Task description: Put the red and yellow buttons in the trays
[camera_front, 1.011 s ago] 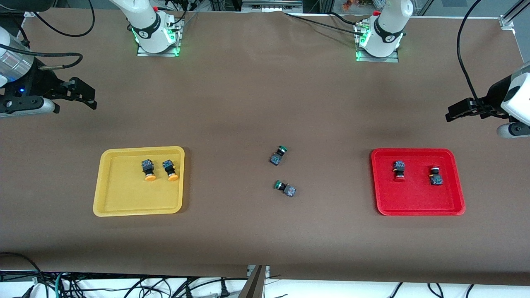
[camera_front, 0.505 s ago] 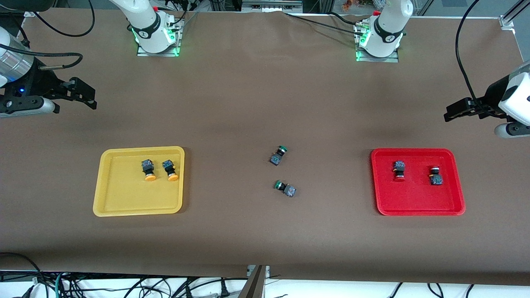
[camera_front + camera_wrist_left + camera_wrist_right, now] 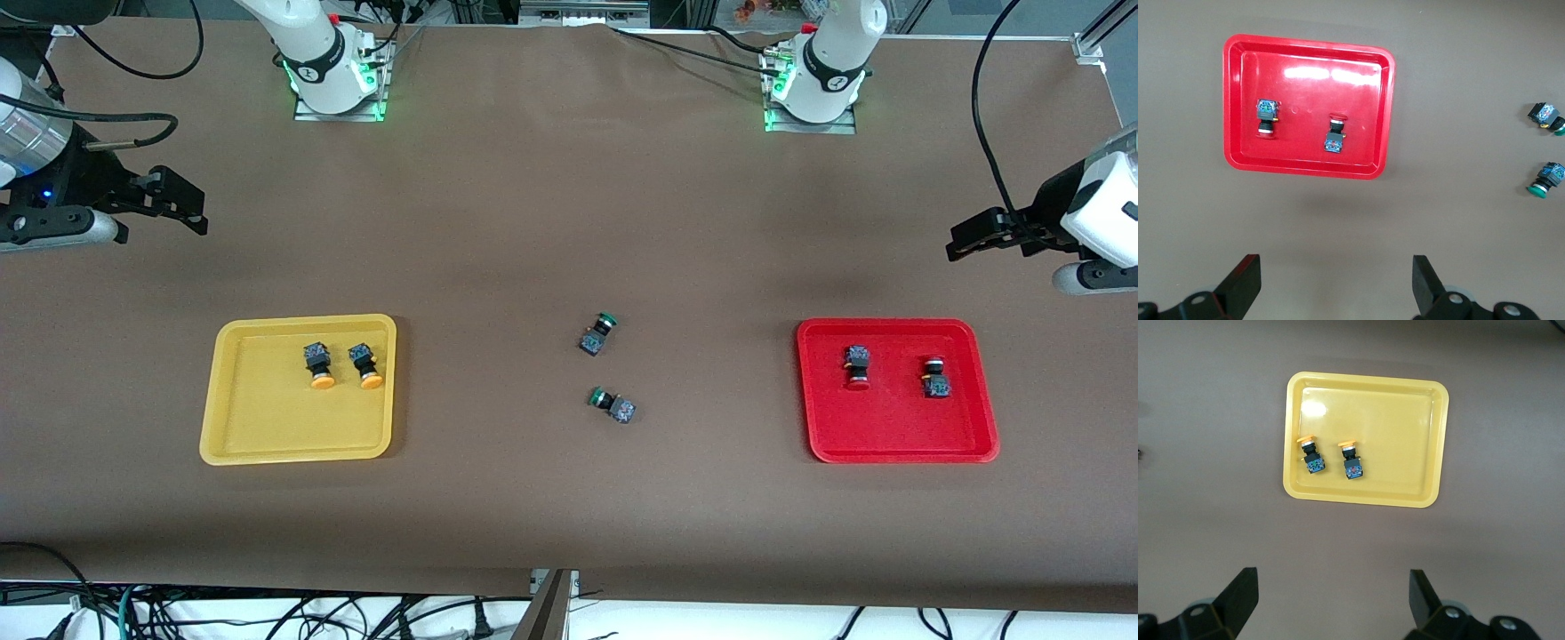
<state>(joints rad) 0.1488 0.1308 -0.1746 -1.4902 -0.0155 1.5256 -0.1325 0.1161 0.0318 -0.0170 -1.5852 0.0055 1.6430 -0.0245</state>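
Observation:
Two yellow-orange buttons (image 3: 322, 365) (image 3: 365, 364) lie side by side in the yellow tray (image 3: 258, 427), also in the right wrist view (image 3: 1311, 456) (image 3: 1351, 461) (image 3: 1405, 420). Two red buttons (image 3: 856, 366) (image 3: 933, 377) lie in the red tray (image 3: 889, 436), also in the left wrist view (image 3: 1266, 117) (image 3: 1335, 133) (image 3: 1305, 87). My right gripper (image 3: 182, 206) (image 3: 1333, 595) is open and empty, up in the air over bare table at the right arm's end. My left gripper (image 3: 965, 242) (image 3: 1336, 277) is open and empty, up over bare table at the left arm's end.
Two green-capped switches (image 3: 598, 333) (image 3: 613, 404) lie on the brown table between the trays, also in the left wrist view (image 3: 1547, 117) (image 3: 1546, 180). Cables hang along the table's front edge.
The left gripper has drifted slightly toward the table's middle. The right arm, the buttons and the trays have not moved.

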